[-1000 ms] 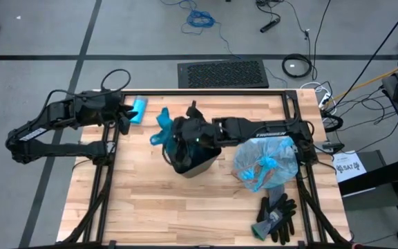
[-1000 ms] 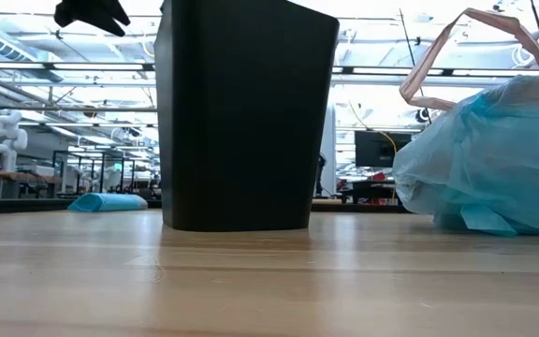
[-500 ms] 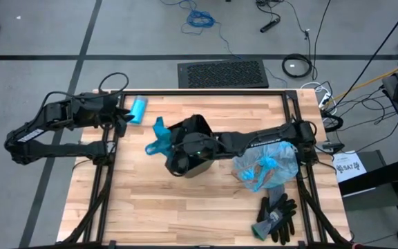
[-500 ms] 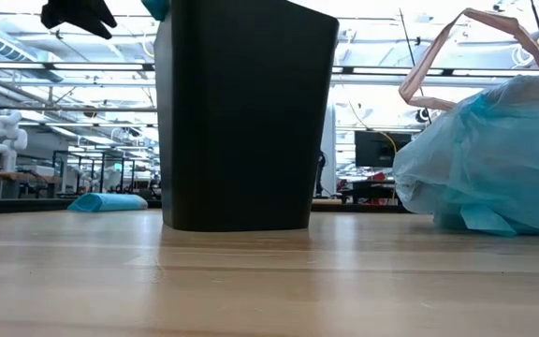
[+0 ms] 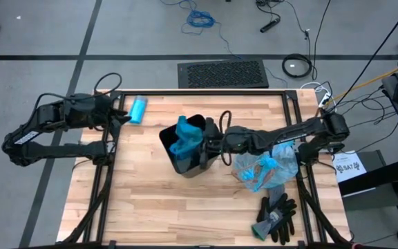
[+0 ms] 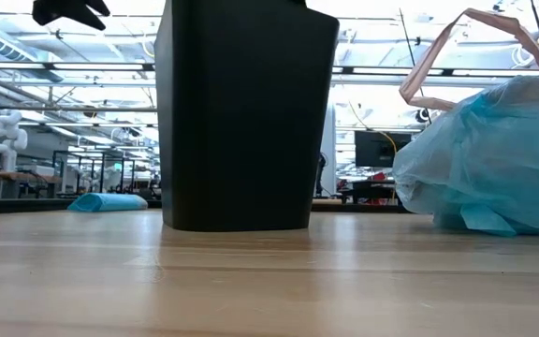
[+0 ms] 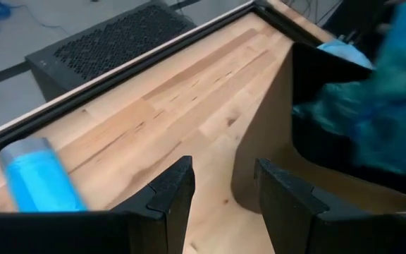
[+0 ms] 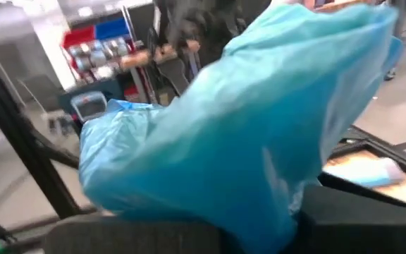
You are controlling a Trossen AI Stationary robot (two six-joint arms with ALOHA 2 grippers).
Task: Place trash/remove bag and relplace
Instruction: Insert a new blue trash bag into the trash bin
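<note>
At the left edge of the light wooden table (image 5: pixel 150 200), the left gripper (image 5: pixel 121 117) hovers near the far-left corner; in the left wrist view its two dark fingers (image 7: pixel 171 194) stand apart with nothing between them. Just beside it, on the far side of the table, lies a small light-blue roll of plastic (image 5: pixel 138 108), also visible in the left wrist view (image 7: pixel 39 176) and far back in the low view (image 6: pixel 108 201).

In the middle of the table stands a black plastic bin (image 5: pixel 185 149), upright, tall and dark in the low view (image 6: pixel 244 117). A bunch of darker teal-blue plastic bag (image 5: pixel 186 137) sits in its open mouth and rises over the rim. The right gripper (image 5: pixel 209 142) is at the right side of the bin's rim, pinching this plastic with its fingers pressed together; the right wrist view is almost filled by the crinkly blue plastic (image 8: pixel 245 141).

To the right of the bin, touching the table, rests the thin pale sky-blue translucent bag (image 5: pixel 268 162), full and rounded, with brown crumpled paper trash (image 5: pixel 258 173) seen through it. In the low view this bag (image 6: pixel 489 159) has pinkish drawstring loops (image 6: pixel 447 56) standing above it.

Near the front-right corner lie black-and-grey gloves (image 5: pixel 276 216)
</note>
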